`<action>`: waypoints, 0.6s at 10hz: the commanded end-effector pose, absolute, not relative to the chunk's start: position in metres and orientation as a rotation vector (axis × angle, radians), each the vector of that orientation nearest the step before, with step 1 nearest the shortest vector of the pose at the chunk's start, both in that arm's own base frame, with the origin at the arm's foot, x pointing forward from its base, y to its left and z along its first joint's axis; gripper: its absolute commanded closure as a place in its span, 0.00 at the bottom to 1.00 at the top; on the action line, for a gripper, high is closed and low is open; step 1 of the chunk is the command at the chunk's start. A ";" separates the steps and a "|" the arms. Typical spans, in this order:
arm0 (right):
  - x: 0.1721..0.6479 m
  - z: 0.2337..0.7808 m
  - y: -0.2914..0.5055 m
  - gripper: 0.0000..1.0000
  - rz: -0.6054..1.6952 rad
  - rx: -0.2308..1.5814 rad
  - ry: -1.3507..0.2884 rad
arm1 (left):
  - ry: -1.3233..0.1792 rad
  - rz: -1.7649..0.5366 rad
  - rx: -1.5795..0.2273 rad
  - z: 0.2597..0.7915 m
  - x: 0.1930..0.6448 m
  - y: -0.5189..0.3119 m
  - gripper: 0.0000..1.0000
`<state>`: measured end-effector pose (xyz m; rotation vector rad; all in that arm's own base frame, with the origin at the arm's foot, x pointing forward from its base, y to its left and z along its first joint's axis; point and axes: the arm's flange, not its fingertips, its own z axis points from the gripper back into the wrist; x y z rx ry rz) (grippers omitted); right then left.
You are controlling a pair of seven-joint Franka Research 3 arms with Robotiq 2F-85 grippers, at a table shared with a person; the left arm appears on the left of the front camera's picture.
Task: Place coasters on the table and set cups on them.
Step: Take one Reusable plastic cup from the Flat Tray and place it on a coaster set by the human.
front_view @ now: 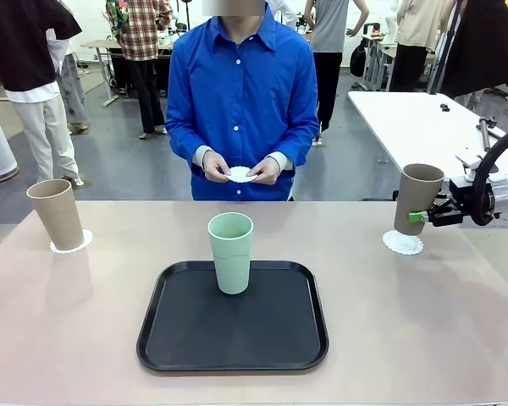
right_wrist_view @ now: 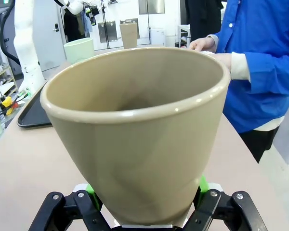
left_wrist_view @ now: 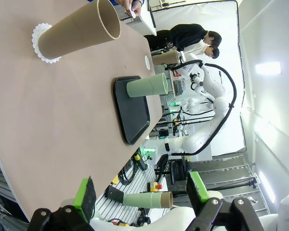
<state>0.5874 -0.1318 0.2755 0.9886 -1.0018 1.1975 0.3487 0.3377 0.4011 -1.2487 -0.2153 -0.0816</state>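
Note:
A tan cup (front_view: 417, 199) is held up at the table's (front_view: 85, 321) right end with its base just above a white coaster (front_view: 403, 244). My right gripper (front_view: 427, 216) is shut on its lower side; in the right wrist view this cup (right_wrist_view: 139, 130) sits between the fingers of the gripper (right_wrist_view: 147, 192). Another tan cup (front_view: 55, 213) stands on a coaster (front_view: 72, 244) at the far left. The mint green cup (front_view: 230, 251) stands on the black tray (front_view: 178, 338). The person holds a third coaster (front_view: 240, 174) in both hands. My left gripper (left_wrist_view: 140, 192) is open and holds nothing, well back from the left cup (left_wrist_view: 79, 33).
The tray lies at the table's middle front. The person in a blue shirt (front_view: 241, 93) stands at the far edge. A white table (front_view: 423, 127) stands behind at the right. Bare tabletop lies on both sides of the tray.

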 end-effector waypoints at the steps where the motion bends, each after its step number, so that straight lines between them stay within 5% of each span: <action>1: 0.602 0.270 -0.138 0.17 1.183 1.018 -1.006 | -0.218 -0.079 -1.243 0.403 0.348 0.338 0.00; 6: 0.595 0.260 -0.140 0.17 1.187 1.001 -0.998 | -0.218 -0.079 -1.243 0.403 0.348 0.338 0.00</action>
